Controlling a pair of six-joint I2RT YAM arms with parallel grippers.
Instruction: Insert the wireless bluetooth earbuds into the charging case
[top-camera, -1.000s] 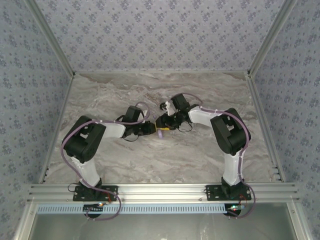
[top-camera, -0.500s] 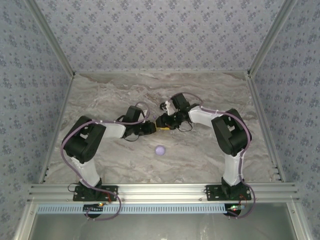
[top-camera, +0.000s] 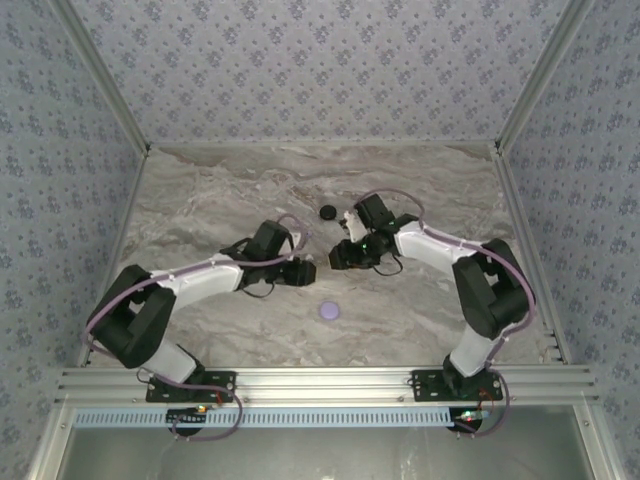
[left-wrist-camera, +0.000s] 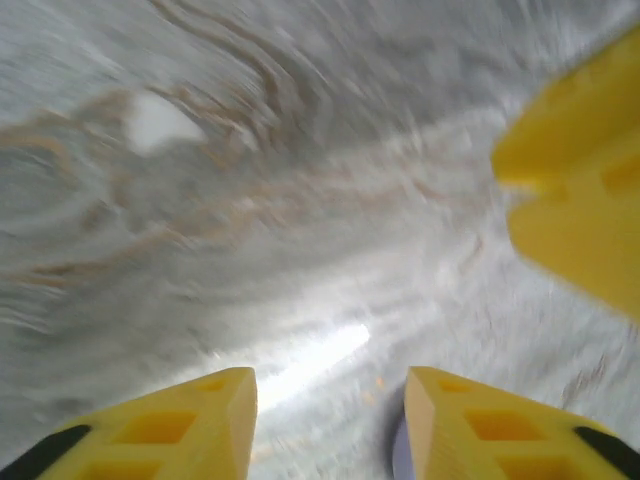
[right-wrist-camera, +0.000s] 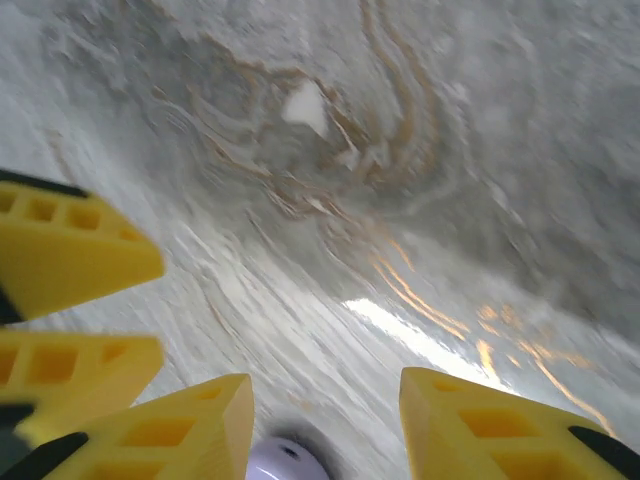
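The lavender charging case (top-camera: 329, 311) lies by itself on the marble table, nearer the front than both grippers. My left gripper (top-camera: 308, 271) and right gripper (top-camera: 336, 255) face each other a small gap apart at mid-table. In the left wrist view the left gripper (left-wrist-camera: 330, 385) is open over bare marble, with a lavender sliver of the case (left-wrist-camera: 398, 460) beside its right finger. In the right wrist view the right gripper (right-wrist-camera: 325, 390) is open too, and the case (right-wrist-camera: 285, 460) peeks in at the bottom edge by its left finger. The earbuds are hidden.
A black round disc (top-camera: 327, 211) lies on the table just behind the grippers. The marble table (top-camera: 200, 190) is bounded by patterned walls and aluminium rails on three sides. In the right wrist view the left gripper's yellow fingers (right-wrist-camera: 70, 255) stand close at the left.
The lavender case has left the grippers, dropped to the table and moved toward the front. The left gripper has opened. Both arms shifted and the grippers drew apart, uncovering the rest of the black disc.
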